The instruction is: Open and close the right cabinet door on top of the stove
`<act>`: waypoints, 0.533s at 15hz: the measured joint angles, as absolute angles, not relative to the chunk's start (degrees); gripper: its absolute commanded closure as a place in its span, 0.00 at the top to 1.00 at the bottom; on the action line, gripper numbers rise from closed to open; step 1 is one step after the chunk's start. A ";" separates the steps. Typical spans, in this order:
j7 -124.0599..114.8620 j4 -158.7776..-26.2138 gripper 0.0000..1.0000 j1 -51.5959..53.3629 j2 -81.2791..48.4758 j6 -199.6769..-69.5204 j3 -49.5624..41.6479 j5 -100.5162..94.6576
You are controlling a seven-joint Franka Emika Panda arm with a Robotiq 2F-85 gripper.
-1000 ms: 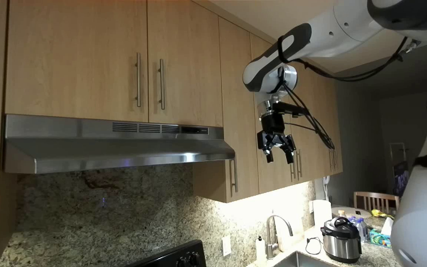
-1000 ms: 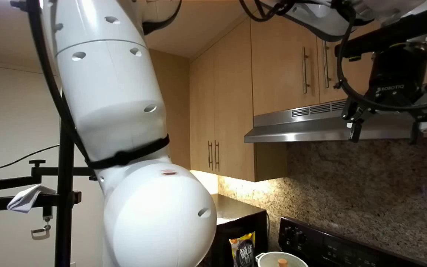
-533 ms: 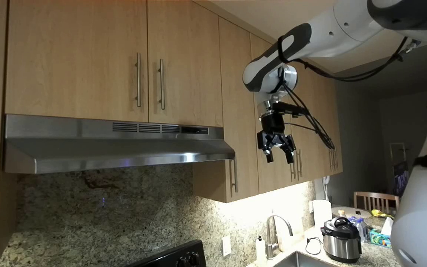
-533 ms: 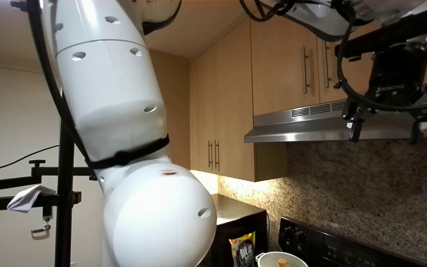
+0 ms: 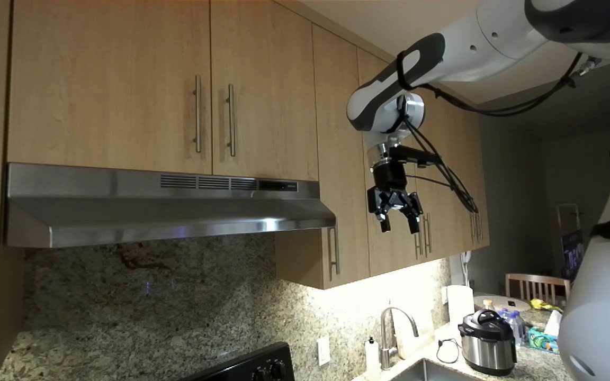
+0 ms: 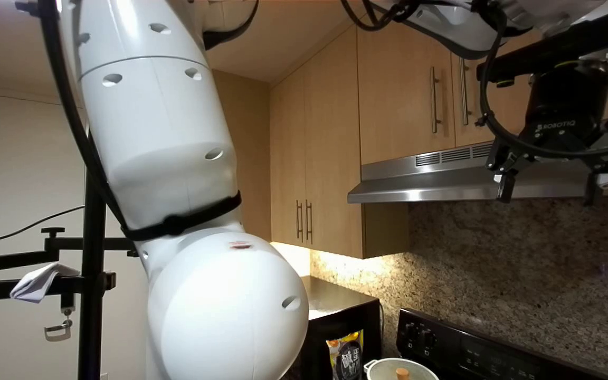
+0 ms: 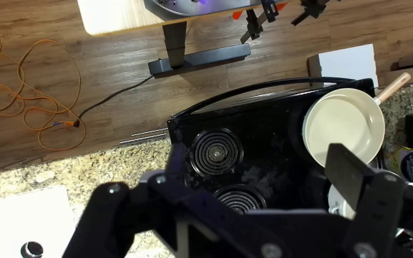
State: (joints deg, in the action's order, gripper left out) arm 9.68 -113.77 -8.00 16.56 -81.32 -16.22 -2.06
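The right cabinet door (image 5: 273,100) is closed, above the steel hood (image 5: 178,214) over the stove (image 7: 274,132), with its upright bar handle (image 5: 231,120) at the left edge. The pincer (image 5: 400,226) hangs well apart from it, pointing down, fingers (image 6: 505,188) spread wide, nothing between them. Opening the door seems to come first: turn the pincer to face it, set one finger on each side of the bar, clear of the neighbouring handle (image 5: 197,114). The hinge is probably on the right, so pull along an arc and keep the arm (image 5: 464,63) outside the swing.
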 measured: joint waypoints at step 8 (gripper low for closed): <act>9.68 -113.25 1.00 -8.05 17.64 -81.45 -14.80 -2.25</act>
State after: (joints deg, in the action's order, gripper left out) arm 9.68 -113.25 -8.05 17.64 -81.45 -14.80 -2.25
